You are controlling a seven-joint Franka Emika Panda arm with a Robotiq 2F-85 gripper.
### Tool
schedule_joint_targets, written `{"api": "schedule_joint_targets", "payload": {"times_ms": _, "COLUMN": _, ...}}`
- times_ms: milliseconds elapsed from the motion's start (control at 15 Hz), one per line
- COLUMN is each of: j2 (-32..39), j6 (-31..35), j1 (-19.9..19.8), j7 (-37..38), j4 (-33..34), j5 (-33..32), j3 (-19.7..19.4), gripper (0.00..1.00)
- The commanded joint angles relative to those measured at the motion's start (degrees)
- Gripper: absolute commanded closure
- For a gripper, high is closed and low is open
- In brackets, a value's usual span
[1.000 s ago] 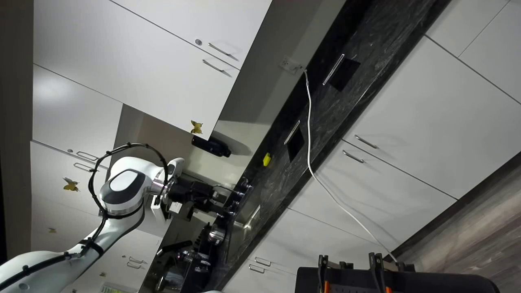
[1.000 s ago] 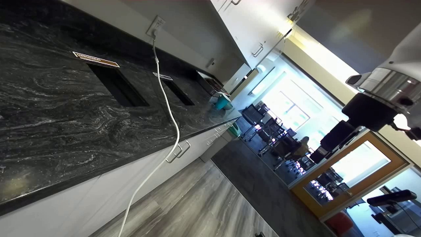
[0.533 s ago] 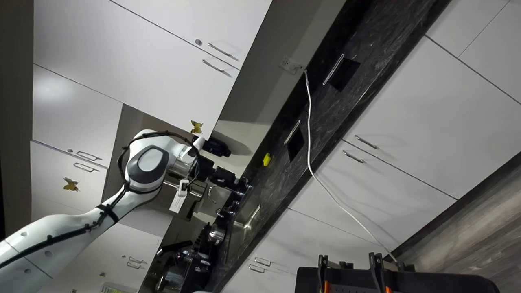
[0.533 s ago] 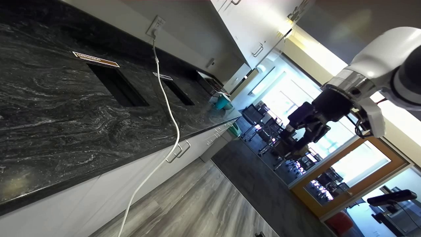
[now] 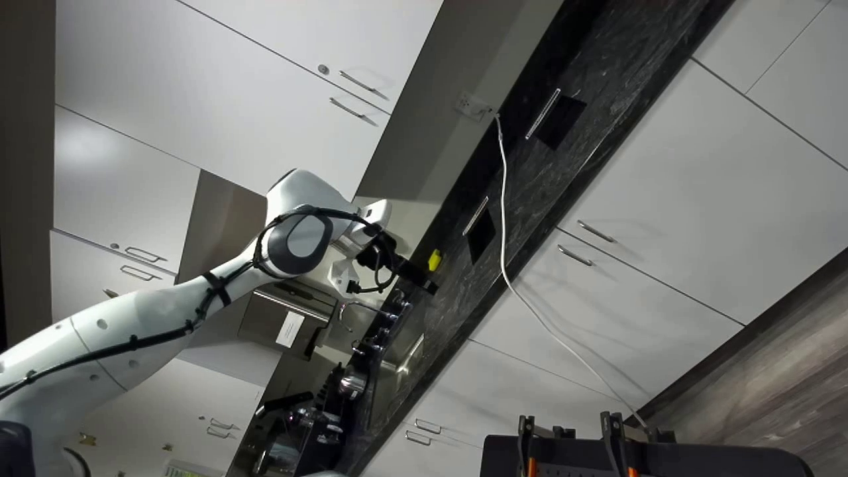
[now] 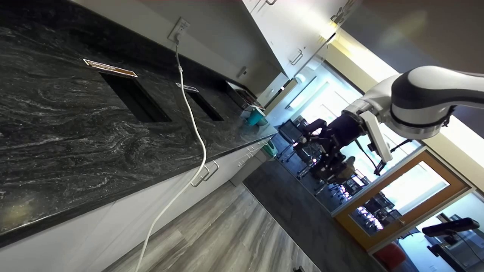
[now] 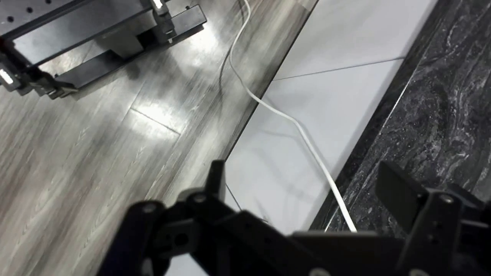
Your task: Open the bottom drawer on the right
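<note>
White bottom drawer on the right: probably this shut panel beneath the desk; I cannot be certain which front is meant.
Slim handle: on that panel, well apart from the claw.
Claw fingers: spread wide, gripping nothing.
White arm: approach step, by my reckoning; opening not begun.
Handle work, next: I need to carry the claw out past the desk edge and down, set the fingers either side of the handle, close, then draw outward.
White cord: crosses the desk front; may snag.
Yellow object: looks just beside the claw; contact, cannot tell.
Corner panel: another candidate, cut off by the frame.
Wrist view: claw body covers much of the lower part; no clear handle.
Dark chairs: behind the claw, blurring its outline.
</note>
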Motion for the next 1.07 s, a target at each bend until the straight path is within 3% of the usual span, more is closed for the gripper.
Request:
{"api": "schedule_joint_targets", "payload": {"times_ms": 0, "j2": 6.88, "j6": 1.95, "j1": -0.88, "j7": 2.53, "j4": 1.93, "j5": 6.28, "j3": -2.06, "gripper": 0.00}}
{"api": "schedule_joint_targets", "payload": {"times_ms": 267, "j2": 12.01, "j6": 3.41, "j1": -0.86, "j7": 7.21, "j4": 1.79, "j5": 13.30, "j3": -2.56, "gripper": 0.00}}
{"api": "schedule_joint_targets", "payload": {"times_ms": 333, "j2": 9.39, "j6": 2.77, "j1": -1.24, "j7": 3.42, "j4": 0.28, "j5": 10.64, "j3": -2.85, "gripper": 0.00}}
{"api": "schedule_joint_targets", "payload": {"times_ms": 733, "j2": 10.20, "j6": 2.79, "j1": -1.20, "j7": 3.19, "j4": 0.29, "j5": 10.89, "j3": -2.84, "gripper": 0.00}}
{"api": "schedule_joint_targets", "payload": {"times_ms": 1000, "j2": 15.36, "j6": 0.74, "j1": -3.37, "j7": 0.87, "j4": 3.41, "j5": 22.70, "j3": -7.61, "gripper": 0.00}}
